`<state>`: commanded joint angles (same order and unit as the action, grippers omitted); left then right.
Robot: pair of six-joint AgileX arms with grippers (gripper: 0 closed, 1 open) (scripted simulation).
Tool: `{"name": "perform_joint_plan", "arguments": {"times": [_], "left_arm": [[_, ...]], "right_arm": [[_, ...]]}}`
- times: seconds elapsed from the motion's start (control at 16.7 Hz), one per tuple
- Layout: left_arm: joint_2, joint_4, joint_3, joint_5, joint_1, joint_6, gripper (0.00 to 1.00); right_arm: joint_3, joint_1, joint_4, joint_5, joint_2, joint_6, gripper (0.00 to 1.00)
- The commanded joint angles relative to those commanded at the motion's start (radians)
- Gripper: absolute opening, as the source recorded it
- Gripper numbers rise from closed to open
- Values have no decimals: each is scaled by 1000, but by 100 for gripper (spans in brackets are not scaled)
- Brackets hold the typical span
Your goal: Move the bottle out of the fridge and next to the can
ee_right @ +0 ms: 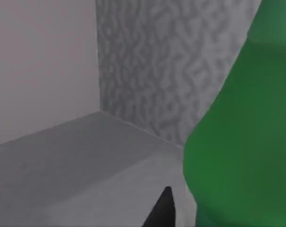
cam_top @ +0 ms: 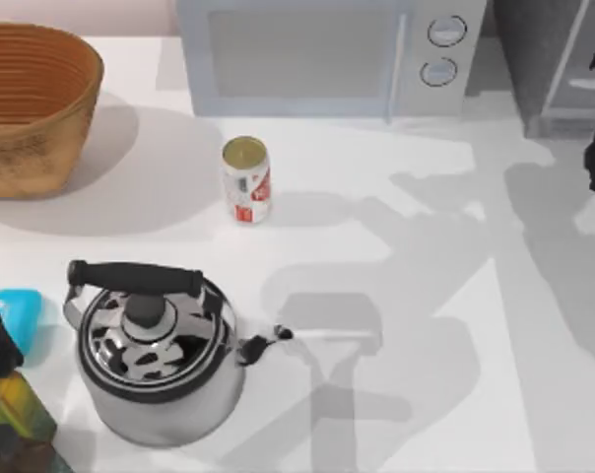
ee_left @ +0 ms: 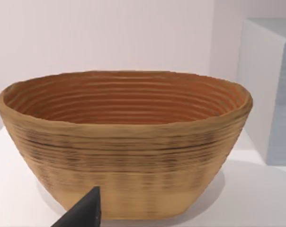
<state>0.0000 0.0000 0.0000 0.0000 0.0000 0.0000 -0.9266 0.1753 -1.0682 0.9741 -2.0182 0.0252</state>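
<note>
The bottle [ee_right: 242, 142] is big and green in my right wrist view. It stands inside the fridge [ee_right: 171, 71], on the grey floor near the bumpy back wall. So it is not out yet.

My right end effector [ee_right: 164, 208] is inside the fridge too, just beside the bottle. I see one dark fingertip, and I cannot tell if the fingers are spread or pinching.

I think I am at the grab step. Next I need a firm hold, then a straight pull out past the door.

The can [cam_top: 246, 179] waits on the desk [cam_top: 426, 296] in front of the microwave [cam_top: 317, 54], with room beside it. My left end effector [ee_left: 84, 213] is parked facing the basket [ee_left: 124, 142]; I cannot tell its fingers either.
</note>
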Motion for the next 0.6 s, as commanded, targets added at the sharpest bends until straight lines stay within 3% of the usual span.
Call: {"name": "perform_joint_plan", "arguments": {"times": [0.36, 0.6], "left_arm": [[0, 0, 0, 0, 0, 0, 100], [0, 0, 0, 0, 0, 0, 100]], "right_arm": [[-16, 384, -68, -239, -117, 23, 0], [-18, 475, -86, -319, -145, 32, 0]]}}
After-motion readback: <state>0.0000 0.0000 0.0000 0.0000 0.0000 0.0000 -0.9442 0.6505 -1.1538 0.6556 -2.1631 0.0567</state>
